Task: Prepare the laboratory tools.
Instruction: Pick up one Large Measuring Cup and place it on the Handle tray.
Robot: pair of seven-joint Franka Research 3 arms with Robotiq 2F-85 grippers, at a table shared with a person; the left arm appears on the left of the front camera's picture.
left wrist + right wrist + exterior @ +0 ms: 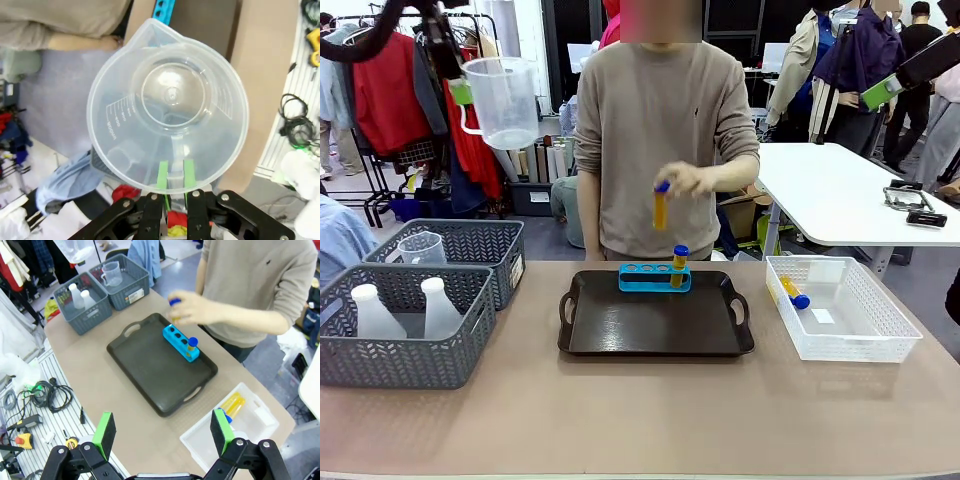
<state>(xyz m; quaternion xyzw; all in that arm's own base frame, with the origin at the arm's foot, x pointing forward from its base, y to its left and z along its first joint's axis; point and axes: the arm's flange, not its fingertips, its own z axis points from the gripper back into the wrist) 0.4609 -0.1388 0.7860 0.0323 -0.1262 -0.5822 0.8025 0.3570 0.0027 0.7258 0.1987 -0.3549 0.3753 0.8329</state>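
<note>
Aloft, left jaws grip the beaker [169, 100] by its handle, scale figures unreadable.

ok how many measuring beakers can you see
2. One beaker is up in the air, with the left gripper shut on its handle. The other beaker stands in the far grey basket on the table's left side. None looks hidden.

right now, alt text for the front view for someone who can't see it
A person's hand holds a blue-capped test tube above a small blue rack on a dark tray, where another tube stands. At upper left the left gripper holds a clear beaker aloft by its handle; two grey baskets sit left, a white basket right.
</note>
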